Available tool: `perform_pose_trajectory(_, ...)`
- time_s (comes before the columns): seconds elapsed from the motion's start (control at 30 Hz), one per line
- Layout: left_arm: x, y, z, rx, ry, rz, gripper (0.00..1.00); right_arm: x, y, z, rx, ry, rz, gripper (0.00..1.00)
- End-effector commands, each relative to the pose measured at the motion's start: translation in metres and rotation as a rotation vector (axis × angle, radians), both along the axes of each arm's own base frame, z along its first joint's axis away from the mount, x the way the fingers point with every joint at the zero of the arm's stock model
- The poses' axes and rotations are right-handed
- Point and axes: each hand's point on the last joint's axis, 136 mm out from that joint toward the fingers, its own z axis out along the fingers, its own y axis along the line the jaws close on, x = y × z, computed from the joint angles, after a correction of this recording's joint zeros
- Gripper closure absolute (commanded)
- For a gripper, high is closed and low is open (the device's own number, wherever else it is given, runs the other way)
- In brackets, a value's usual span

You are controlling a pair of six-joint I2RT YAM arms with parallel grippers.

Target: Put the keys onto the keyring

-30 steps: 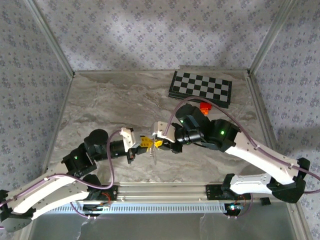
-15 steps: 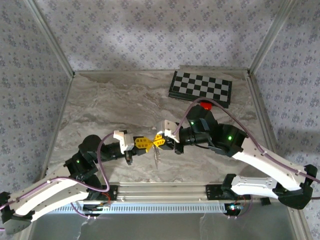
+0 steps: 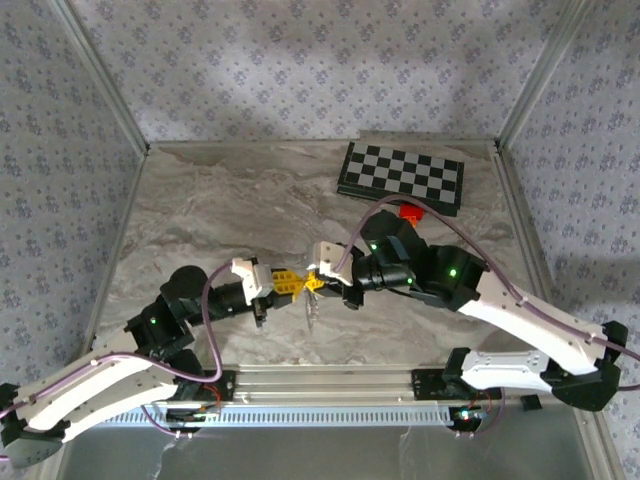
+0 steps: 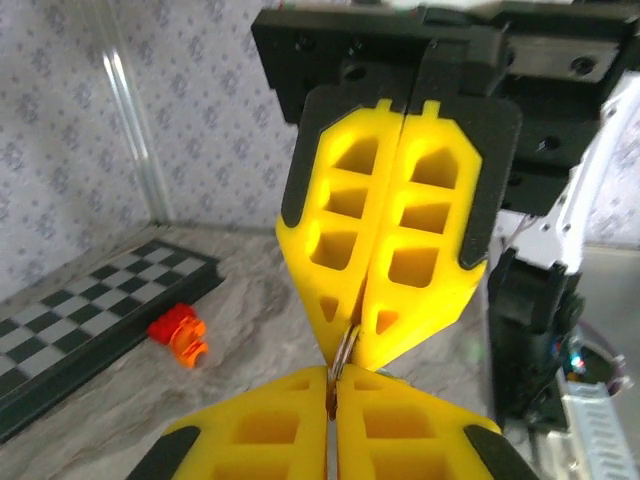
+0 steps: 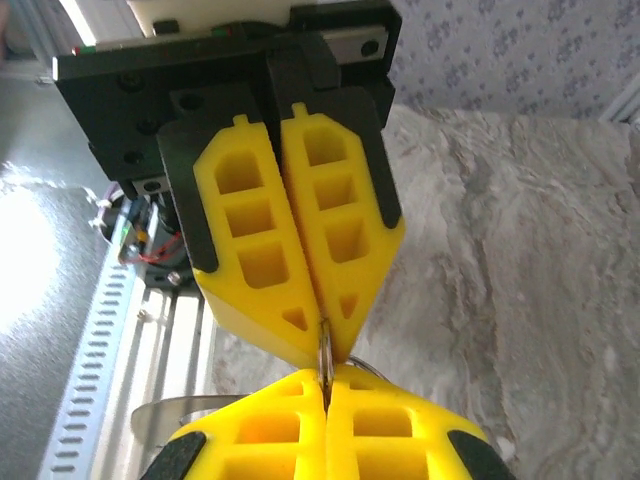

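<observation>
Right gripper (image 3: pixel 315 283) tighter now, keyring (image 5: pixel 325 347) between it and left gripper (image 3: pixel 290 285).

White arm shells (image 3: pixel 95 385), black joints (image 3: pixel 185 285), purple cables (image 3: pixel 208 310), green LEDs (image 3: pixel 452 270); yellow cut-out gripper pads (image 4: pixel 345 240).

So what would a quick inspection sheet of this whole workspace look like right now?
Surface: grey marbled table.
Job's things: keyring pinched edge-on between the two sets of fingertips; a pale piece dangles beneath, chain or key I cannot tell.
Clutter: folded chessboard at the far right, orange block beside its near edge.
Grippers: left gripper and right gripper meet tip to tip, both shut on the keyring.
Cables: a purple cable loops along each arm, away from the fingertips.
Surroundings: patterned walls, metal frame posts, slotted rail at the near edge.
</observation>
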Motion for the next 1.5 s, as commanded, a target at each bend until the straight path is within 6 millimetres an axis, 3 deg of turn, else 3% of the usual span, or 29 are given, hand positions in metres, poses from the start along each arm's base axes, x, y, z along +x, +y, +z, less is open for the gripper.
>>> perform_pose_trajectory(0.0, 0.012, 0.004, 0.000, 0.061, -0.034, 0.072, 0.90, 0.001, -0.004, -0.009, -0.105, -0.042, -0.005, 1.00)
perform_pose_trajectory(0.27, 0.013, 0.002, -0.004, 0.077, -0.023, 0.071, 0.89, -0.004, 0.000, -0.027, -0.228, 0.030, 0.032, 1.00)
perform_pose_trajectory(0.37, 0.009, 0.001, 0.002, 0.043, -0.019, 0.050, 1.00, -0.006, 0.001, -0.023, -0.207, 0.043, 0.039, 1.00)
perform_pose_trajectory(0.53, -0.001, -0.001, 0.017, -0.063, -0.009, -0.005, 1.00, -0.007, 0.004, -0.015, -0.114, 0.080, 0.033, 1.00)
perform_pose_trajectory(0.7, -0.008, 0.003, 0.034, -0.153, -0.024, -0.034, 1.00, -0.009, 0.005, -0.010, -0.025, 0.104, 0.026, 0.86)
perform_pose_trajectory(0.97, -0.019, 0.003, 0.043, -0.233, -0.035, -0.090, 1.00, -0.014, 0.004, 0.006, 0.108, 0.113, 0.057, 0.80)
perform_pose_trajectory(1.03, -0.020, 0.004, 0.045, -0.258, -0.038, -0.098, 1.00, -0.012, 0.003, 0.010, 0.123, 0.104, 0.052, 0.81)
perform_pose_trajectory(1.1, -0.022, 0.005, 0.047, -0.283, -0.037, -0.105, 1.00, -0.012, 0.001, 0.000, 0.114, 0.117, 0.046, 0.82)
perform_pose_trajectory(1.27, -0.026, 0.006, 0.052, -0.317, -0.030, -0.133, 1.00, -0.014, -0.002, 0.007, 0.163, 0.107, 0.051, 0.89)
perform_pose_trajectory(1.47, -0.021, -0.001, 0.041, -0.288, -0.007, -0.124, 1.00, -0.002, -0.007, 0.009, 0.177, 0.049, -0.009, 1.00)
